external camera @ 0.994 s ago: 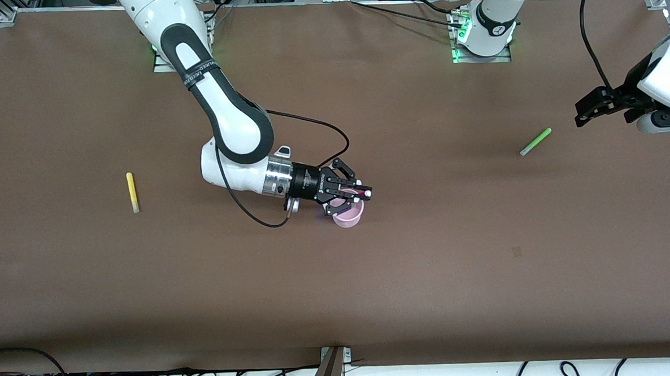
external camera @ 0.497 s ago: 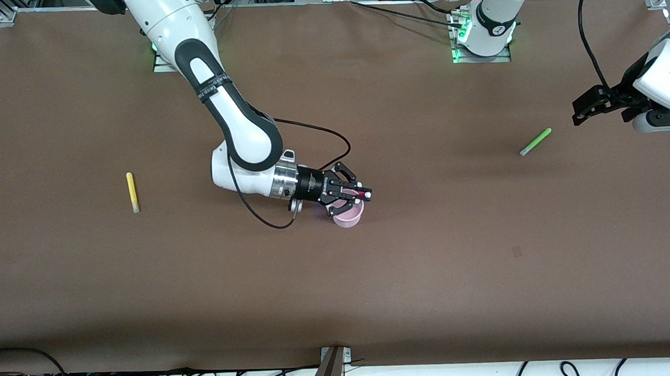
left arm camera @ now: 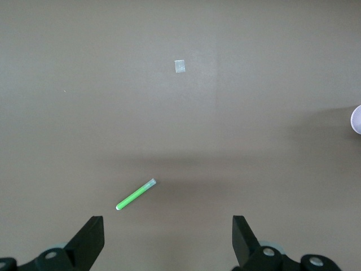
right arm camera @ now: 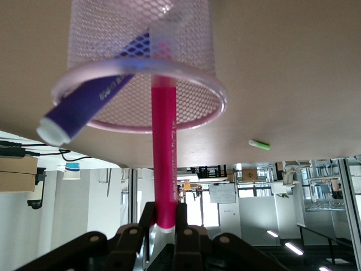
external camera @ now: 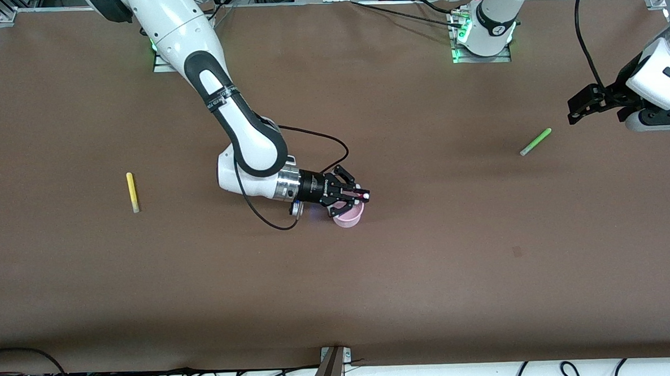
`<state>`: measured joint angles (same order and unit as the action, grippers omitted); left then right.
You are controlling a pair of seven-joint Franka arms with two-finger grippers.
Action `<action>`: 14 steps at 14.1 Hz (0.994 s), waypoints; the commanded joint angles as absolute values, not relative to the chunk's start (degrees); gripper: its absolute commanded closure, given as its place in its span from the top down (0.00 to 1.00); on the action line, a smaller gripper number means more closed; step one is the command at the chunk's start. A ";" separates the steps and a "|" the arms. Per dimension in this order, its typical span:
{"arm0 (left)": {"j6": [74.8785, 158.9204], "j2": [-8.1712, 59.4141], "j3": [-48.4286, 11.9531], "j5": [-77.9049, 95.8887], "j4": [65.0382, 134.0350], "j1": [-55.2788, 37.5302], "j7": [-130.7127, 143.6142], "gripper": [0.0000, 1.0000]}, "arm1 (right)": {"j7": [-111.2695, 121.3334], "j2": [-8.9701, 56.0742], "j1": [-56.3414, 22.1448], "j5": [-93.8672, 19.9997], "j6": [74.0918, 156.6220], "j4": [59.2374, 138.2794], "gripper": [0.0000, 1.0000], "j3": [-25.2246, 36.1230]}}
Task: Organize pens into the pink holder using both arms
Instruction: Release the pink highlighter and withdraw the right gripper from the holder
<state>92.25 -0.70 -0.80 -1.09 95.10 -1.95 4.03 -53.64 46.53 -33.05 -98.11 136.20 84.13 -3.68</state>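
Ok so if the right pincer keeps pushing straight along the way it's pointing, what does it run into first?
Probably the pink holder. The right pincer is shut on the magenta pen, whose tip is already inside the mesh cup beside the purple pen. Going on, the pen would likely meet the holder's bottom before the fingers reach its rim.

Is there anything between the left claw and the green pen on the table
Nothing visible. The left claw hangs open over bare table with the light green pen lying in plain sight just ahead of its fingers. The only other mark nearby is a small pale patch on the surface, well past the pen.
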 commanded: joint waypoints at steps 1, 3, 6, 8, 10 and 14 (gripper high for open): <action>91.32 -1.23 -0.79 -1.05 94.66 -2.02 2.99 1.00 | -48.88 47.46 -33.66 -98.79 136.67 82.88 0.46 -3.34; 91.32 -1.23 -0.79 -1.05 94.66 -2.02 2.99 1.00 | -48.78 46.85 -33.66 -98.61 136.50 82.79 0.99 -3.08; 91.32 -1.32 -0.79 -0.97 94.66 -2.02 2.99 1.00 | -49.13 45.27 -32.87 -95.29 136.14 81.74 0.99 -2.90; 91.32 -1.23 -0.79 -0.97 94.66 -2.02 2.99 1.00 | -48.96 43.26 -32.70 -90.64 136.14 81.74 0.99 -2.81; 91.32 -1.23 -0.79 -0.97 94.66 -2.02 2.99 1.00 | -49.30 39.40 -32.70 -82.40 136.23 83.83 1.00 -1.50; 91.32 -1.23 -0.79 -1.05 94.66 -2.02 2.81 1.00 | -48.52 31.13 -32.70 -52.28 125.65 87.89 1.00 7.18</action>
